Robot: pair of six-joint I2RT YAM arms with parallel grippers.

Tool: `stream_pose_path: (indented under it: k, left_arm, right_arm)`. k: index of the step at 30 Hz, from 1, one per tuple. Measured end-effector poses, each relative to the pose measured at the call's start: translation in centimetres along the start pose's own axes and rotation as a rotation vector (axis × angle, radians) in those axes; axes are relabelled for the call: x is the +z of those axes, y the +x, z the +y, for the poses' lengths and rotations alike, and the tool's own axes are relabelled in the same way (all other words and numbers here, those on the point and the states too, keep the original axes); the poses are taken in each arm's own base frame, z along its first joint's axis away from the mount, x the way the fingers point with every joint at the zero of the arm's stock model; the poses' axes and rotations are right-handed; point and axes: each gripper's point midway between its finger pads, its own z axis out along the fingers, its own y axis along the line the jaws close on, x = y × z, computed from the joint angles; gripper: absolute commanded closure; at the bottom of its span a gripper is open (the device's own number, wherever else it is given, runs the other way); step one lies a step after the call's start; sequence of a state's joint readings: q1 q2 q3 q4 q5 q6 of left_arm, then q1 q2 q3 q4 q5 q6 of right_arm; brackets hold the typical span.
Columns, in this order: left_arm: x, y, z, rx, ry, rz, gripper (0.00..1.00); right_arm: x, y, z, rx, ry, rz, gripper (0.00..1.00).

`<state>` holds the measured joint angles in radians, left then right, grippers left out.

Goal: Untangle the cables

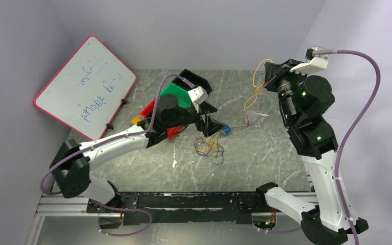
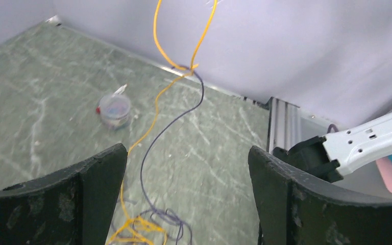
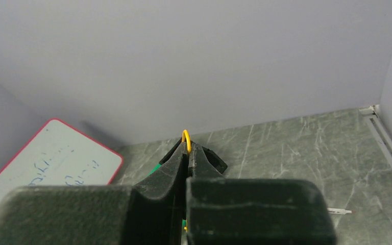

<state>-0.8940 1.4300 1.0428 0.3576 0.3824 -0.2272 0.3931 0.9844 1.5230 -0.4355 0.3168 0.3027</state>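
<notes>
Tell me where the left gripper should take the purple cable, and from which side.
Grip the purple cable on its single bare stretch, below the knot with the orange cable and above the clump on the table. Probably come straight ahead with the left gripper: its jaws stand open and that stretch runs between them, parted from the orange strand.

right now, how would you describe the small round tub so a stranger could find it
On the grey-green marbled table, look at its back right part, just left of the right arm. Beside the orange cable rising to the right pincer sits the tub: the only small clear round container, coloured bits inside.
</notes>
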Motion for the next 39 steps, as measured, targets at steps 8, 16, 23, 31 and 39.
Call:
stream_pose_path:
  k: [8,16,23,31,39]
  left_arm:
    - [4.7,0.8,-1.5,-0.043,0.141,-0.015,0.09]
    - [8.6,1.6,-4.2,-0.072,0.242,-0.012,0.15]
    - [11.4,2.6,-4.1,-0.117,0.258,-0.006,0.36]
    - [13.6,5.4,-3.0,-0.182,0.244,0.038,0.92]
    - [12.0,10.2,-2.3,-0.226,0.207,0.128,0.93]
  right_arm:
    - [0.0,-0.1,0.2,0.048,-0.002,-0.005,1.00]
    - [-0.2,-0.3,0.5,0.070,-0.017,-0.006,1.00]
    - [-0.6,-0.7,0.8,0.086,-0.033,-0.018,1.00]
    - [-1.4,-1.1,0.8,0.097,-0.044,-0.033,1.00]
    - [-1.7,-2.0,0.6,0.084,-0.038,-0.056,1.00]
